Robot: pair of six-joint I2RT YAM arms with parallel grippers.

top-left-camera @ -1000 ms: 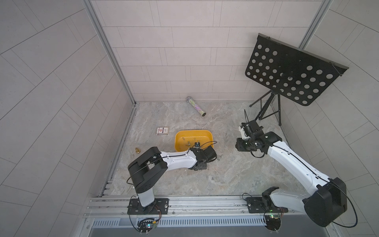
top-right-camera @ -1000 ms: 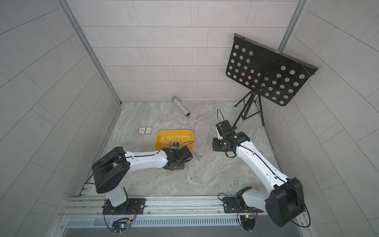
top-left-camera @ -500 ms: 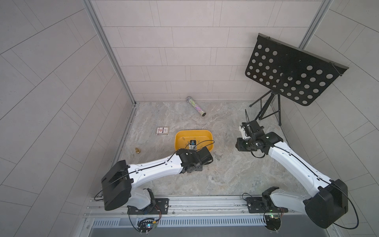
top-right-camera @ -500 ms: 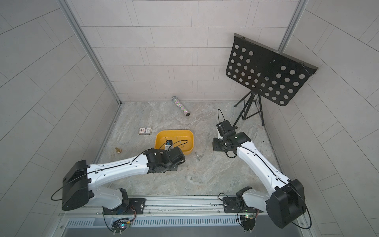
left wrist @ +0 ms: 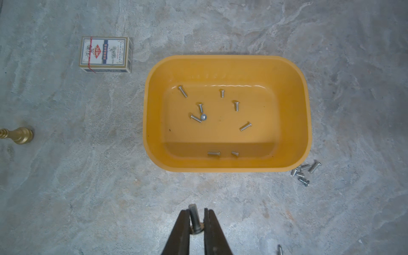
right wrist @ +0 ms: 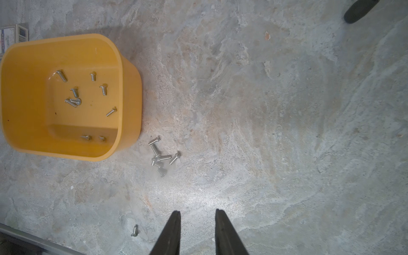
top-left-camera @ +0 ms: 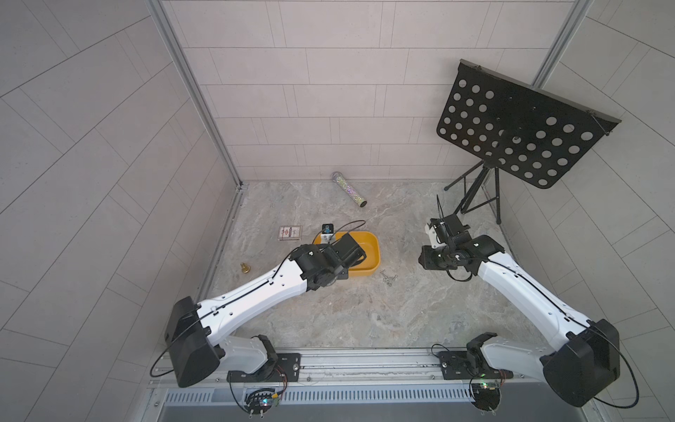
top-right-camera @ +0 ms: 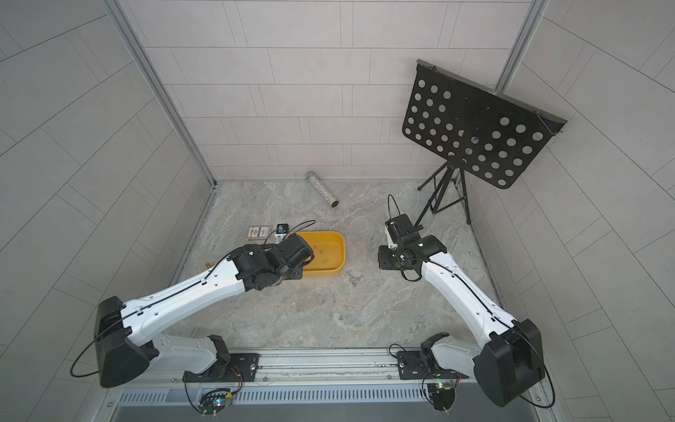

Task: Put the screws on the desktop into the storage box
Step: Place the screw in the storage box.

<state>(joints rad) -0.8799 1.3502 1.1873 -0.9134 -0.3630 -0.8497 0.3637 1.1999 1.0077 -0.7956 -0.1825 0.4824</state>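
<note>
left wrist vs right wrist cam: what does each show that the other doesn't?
Left wrist only: the left gripper shut on a screw; a brass bell; the card box whole.
Right wrist only: the right gripper, open and empty; a black stand foot at the frame edge.
Both: the yellow box holding nine screws, and the screw pile on the desktop just outside one corner of the box. The right wrist view catches only an edge of the card box.
</note>
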